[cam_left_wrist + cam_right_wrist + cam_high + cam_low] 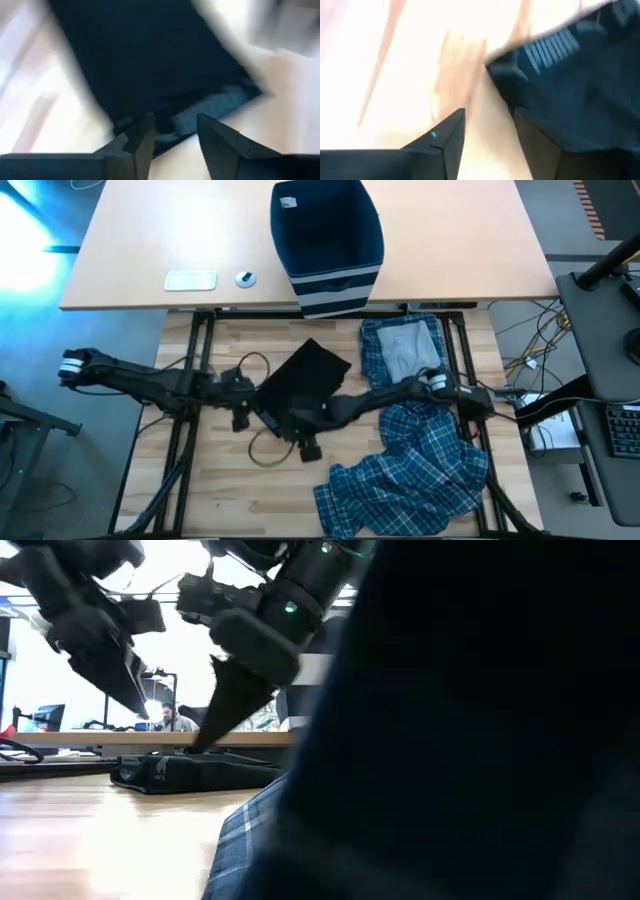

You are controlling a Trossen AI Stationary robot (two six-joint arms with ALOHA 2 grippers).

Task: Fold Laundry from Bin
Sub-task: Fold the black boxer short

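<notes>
- High view: the bin (327, 242) stands on the far surface (150, 240), its mouth open and apparently emptied, while the laundry lies spread on the near wooden surface (215, 500). The black piece (305, 380) lies flat in the middle, a grey T-shirt (405, 348) rests on plaid cloth beside it, and a crumpled plaid shirt (415, 470) sits nearer the front edge. The left end effector (243, 415) and the right end effector (305, 442) both sit at the black piece's near edge, probably so each can work one corner for a fold.
- Low view: the black piece (200, 773) lies low and flat on the wood; an arm comes down to it from above (plaid cloth close to the lens hides the rest).
- Left wrist view: the left end effector (175, 137) has its fingers parted over the dark hem, released, nothing clamped between them.
- Right wrist view: the right end effector (490, 135) is likewise parted, one finger on bare wood, the other at the black cloth's edge; it grasps nothing.
</notes>
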